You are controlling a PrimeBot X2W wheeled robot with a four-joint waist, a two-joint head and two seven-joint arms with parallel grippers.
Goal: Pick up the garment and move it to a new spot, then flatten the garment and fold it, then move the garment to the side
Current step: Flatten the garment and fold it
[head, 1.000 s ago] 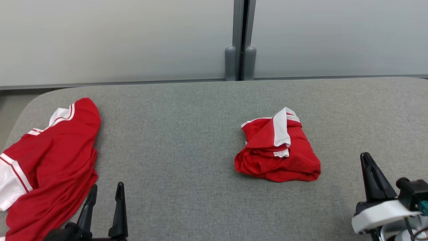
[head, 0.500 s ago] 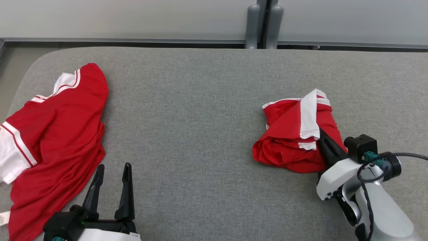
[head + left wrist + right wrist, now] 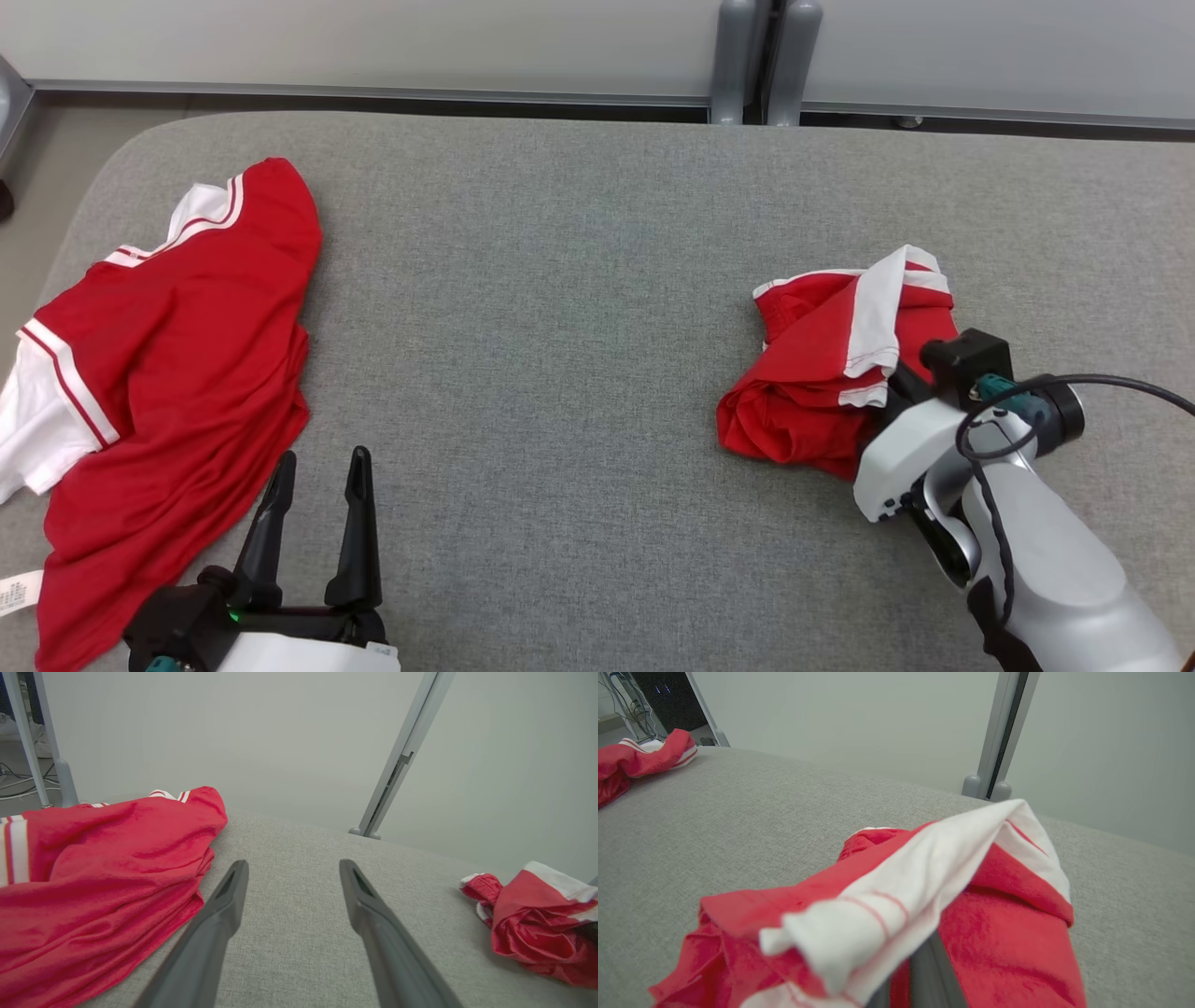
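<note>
Garment [image 3: 822,373]: crumpled red-and-white heap on right part of grey table [image 3: 560,280], head view. Right gripper [image 3: 894,385] pressed together, pushed into heap's near-right edge. Left gripper [image 3: 322,457] spread, empty, just beside second red shirt [image 3: 177,355] at table's left. Left wrist view: left fingers [image 3: 219,919] wide apart over bare table cover. Right wrist view: right fingers [image 3: 927,970] closed under white-striped fold.

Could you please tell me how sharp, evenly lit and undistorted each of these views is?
Head view: sharp and evenly lit, only a faint shadow under the bunched red garment. Left wrist view: wide-angle distortion leans the grey post; the left pincer softens near the lens. Right wrist view: the garment's nearest folds are blurred.
</note>
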